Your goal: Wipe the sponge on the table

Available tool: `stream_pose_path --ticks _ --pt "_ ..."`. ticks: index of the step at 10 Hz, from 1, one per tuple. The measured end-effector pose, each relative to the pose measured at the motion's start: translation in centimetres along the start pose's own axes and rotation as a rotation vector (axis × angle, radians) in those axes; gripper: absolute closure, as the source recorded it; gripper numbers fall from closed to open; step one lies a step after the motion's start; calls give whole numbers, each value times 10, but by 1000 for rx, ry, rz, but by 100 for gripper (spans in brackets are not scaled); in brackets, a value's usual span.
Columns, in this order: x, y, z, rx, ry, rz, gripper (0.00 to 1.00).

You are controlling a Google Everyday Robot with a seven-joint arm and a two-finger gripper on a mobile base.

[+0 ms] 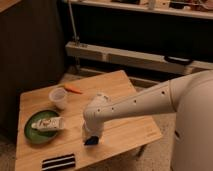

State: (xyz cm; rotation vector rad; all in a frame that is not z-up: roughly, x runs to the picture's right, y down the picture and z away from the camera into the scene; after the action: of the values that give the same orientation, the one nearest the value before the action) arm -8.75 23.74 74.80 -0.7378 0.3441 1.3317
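Observation:
The wooden table (125, 87) fills the middle of the camera view. A small piece of the blue sponge (91, 141) shows above the tabletop near the front edge, held in my gripper (91, 136). The gripper hangs from the white arm (135, 105) that reaches in from the right and holds up the sponge. Most of the sponge is covered by the gripper.
A green plate (31, 134) with a white packet (48, 123) lies at the front left. A clear plastic cup (59, 98) and an orange carrot-like object (73, 89) sit behind it. A black-and-white striped flat object (58, 162) lies at the front edge. Shelving stands behind the table.

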Motion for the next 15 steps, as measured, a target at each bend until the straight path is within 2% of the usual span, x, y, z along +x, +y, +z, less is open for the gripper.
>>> stream_pose_path --ticks 1,5,8,10,11,13,15 --pt "-11 0 5 2 3 -1 67" --pt "-74 -26 21 36 23 24 67" --pt "-106 -60 33 80 51 78 67" --pt "-116 -74 41 100 69 112 67" --pt "-115 -78 41 101 73 131 67" --pt "-109 -105 37 119 70 168 67" --pt "-108 -107 37 127 69 169 67"
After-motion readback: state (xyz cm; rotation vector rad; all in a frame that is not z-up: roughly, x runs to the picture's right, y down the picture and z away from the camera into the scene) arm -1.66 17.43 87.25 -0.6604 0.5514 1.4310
